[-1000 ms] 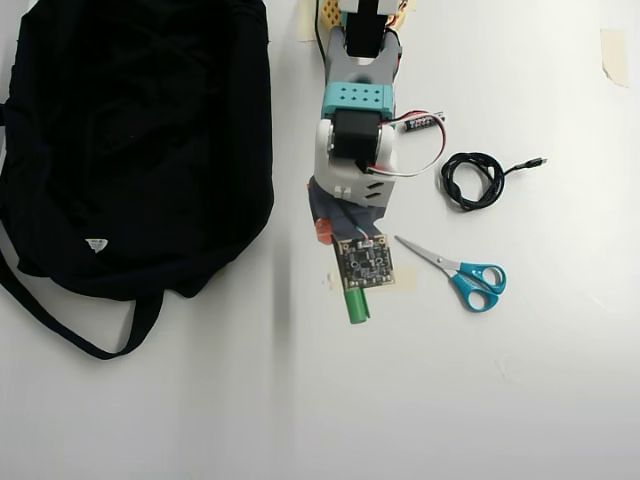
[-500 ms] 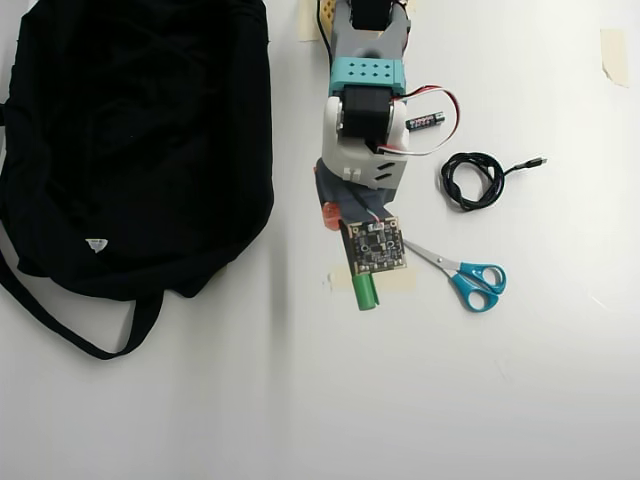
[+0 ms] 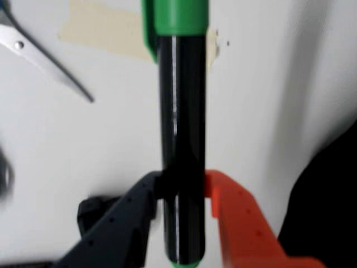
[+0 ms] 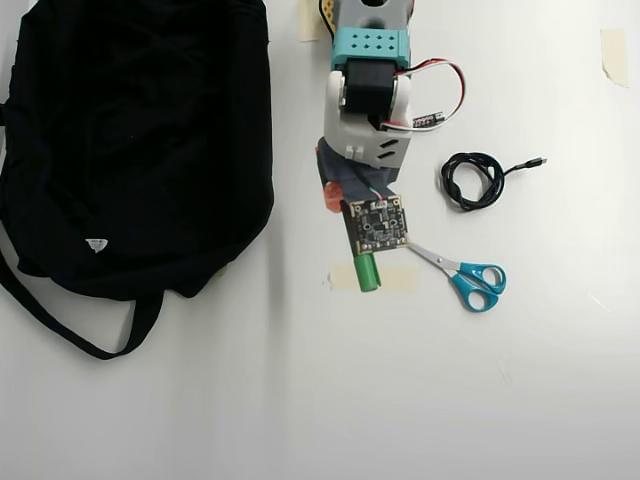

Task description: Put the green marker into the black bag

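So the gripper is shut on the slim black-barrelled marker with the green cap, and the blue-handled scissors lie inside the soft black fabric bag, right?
Not quite. The blue-handled scissors lie on the white table, outside the soft black fabric bag, as the overhead view shows. The gripper is shut on the green-capped marker.

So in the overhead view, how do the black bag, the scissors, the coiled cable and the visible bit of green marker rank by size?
Largest to smallest as they look in the overhead view:
1. black bag
2. scissors
3. coiled cable, close to the scissors, so that order is unsure
4. green marker, only its cap end shows below the arm
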Controlling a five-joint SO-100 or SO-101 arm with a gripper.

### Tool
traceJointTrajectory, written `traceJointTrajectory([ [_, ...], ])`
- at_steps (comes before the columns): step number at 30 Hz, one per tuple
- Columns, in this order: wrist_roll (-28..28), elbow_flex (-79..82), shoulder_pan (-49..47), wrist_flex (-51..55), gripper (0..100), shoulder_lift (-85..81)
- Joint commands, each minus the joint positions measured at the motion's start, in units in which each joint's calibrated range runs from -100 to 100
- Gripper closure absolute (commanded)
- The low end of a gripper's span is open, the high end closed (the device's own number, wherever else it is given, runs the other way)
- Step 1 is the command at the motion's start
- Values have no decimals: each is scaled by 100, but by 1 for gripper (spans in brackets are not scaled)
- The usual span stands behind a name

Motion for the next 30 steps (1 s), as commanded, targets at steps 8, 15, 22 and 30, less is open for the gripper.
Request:
traceJointTrajectory([
  [8, 2, 1205, -56, -424, 98, -1300],
  [15, 2, 1924, -56, -640, 98, -1814],
  [22, 2, 2418, -63, -795, 98, -2212],
  [30, -255, 2903, -63, -950, 98, -2586],
])
